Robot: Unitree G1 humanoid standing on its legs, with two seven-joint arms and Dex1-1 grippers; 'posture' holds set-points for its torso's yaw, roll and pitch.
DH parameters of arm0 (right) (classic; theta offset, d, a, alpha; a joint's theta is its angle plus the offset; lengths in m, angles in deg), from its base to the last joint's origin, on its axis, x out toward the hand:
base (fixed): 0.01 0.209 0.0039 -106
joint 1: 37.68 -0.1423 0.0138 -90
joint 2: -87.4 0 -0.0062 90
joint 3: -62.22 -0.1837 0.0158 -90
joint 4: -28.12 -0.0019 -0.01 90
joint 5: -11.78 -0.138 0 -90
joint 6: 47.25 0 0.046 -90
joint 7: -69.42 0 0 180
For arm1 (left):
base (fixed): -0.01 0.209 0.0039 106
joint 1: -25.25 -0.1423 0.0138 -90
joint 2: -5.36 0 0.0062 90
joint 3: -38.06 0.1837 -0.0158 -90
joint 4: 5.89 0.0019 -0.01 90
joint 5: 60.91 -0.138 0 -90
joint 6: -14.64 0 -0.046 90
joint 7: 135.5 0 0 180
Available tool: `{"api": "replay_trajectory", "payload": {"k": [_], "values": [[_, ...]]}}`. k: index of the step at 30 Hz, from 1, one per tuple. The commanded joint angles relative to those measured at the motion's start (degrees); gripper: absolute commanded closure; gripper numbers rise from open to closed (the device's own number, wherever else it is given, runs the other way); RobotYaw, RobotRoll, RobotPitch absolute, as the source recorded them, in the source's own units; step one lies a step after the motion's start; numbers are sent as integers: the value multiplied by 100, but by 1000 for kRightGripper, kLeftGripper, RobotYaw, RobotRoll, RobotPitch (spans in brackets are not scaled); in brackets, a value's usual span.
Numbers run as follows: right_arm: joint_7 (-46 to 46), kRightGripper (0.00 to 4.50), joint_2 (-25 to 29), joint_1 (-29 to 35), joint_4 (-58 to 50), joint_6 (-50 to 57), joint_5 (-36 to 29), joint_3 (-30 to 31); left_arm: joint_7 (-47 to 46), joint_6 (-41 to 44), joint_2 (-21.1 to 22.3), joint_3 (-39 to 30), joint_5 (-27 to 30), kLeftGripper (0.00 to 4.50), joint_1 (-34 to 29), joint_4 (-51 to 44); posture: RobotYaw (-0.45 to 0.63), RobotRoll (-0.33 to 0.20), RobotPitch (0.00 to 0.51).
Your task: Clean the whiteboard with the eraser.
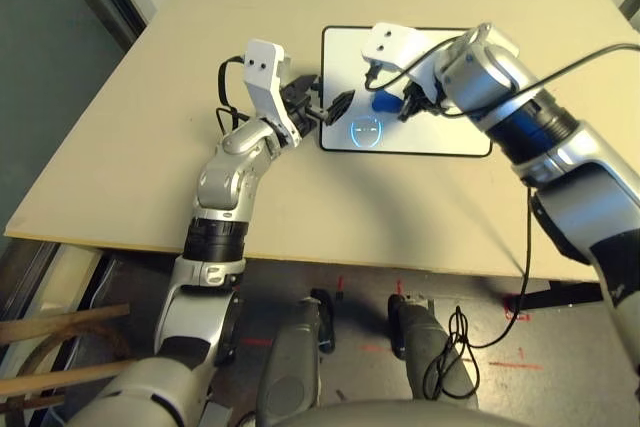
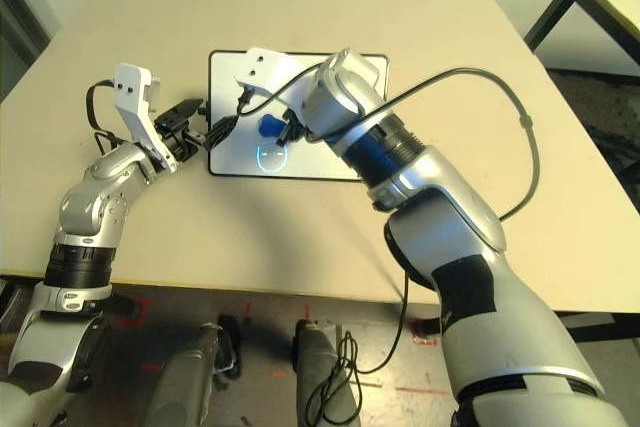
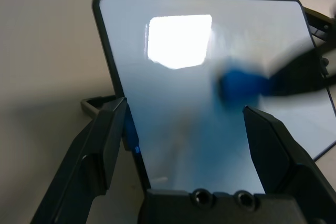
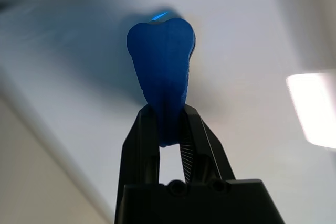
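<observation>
The whiteboard point(image 1: 430, 127) lies flat on the pale bench point(image 1: 150, 147), in the upper middle of the left eye frame. The right gripper point(image 4: 170, 124) has its fingers pinched tight on the narrow end of the blue eraser point(image 4: 163, 66), which it carries over the board's left half, just above a small blue reflection point(image 1: 367, 132) near the lower left corner (whether the eraser touches the surface I cannot tell). The left gripper point(image 1: 325, 107) sits at the board's left short edge, its fingers point(image 3: 100, 145) spread wide, one either side of that edge.
</observation>
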Motion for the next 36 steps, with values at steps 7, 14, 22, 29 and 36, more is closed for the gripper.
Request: {"api": "replay_trajectory", "payload": {"k": [7,14,22,29,36], "values": [[-193,4038,336,347,437,-387,253,-32,23,-28,-7,30,22,0,-91,15,31,0,231],[-888,4038,899,1289,-1435,549,332,331,54,-102,-40,62,5,0,-41,142,29,0,231],[-928,4038,1262,1661,-2041,917,334,399,113,-154,-34,67,0,0,2,254,8,0,233],[-207,4041,911,761,-394,160,341,-128,136,-210,-52,79,-15,0,47,341,7,0,230],[76,4041,684,311,433,-232,350,-331,150,-229,-58,81,-24,0,35,348,6,0,227]]}}
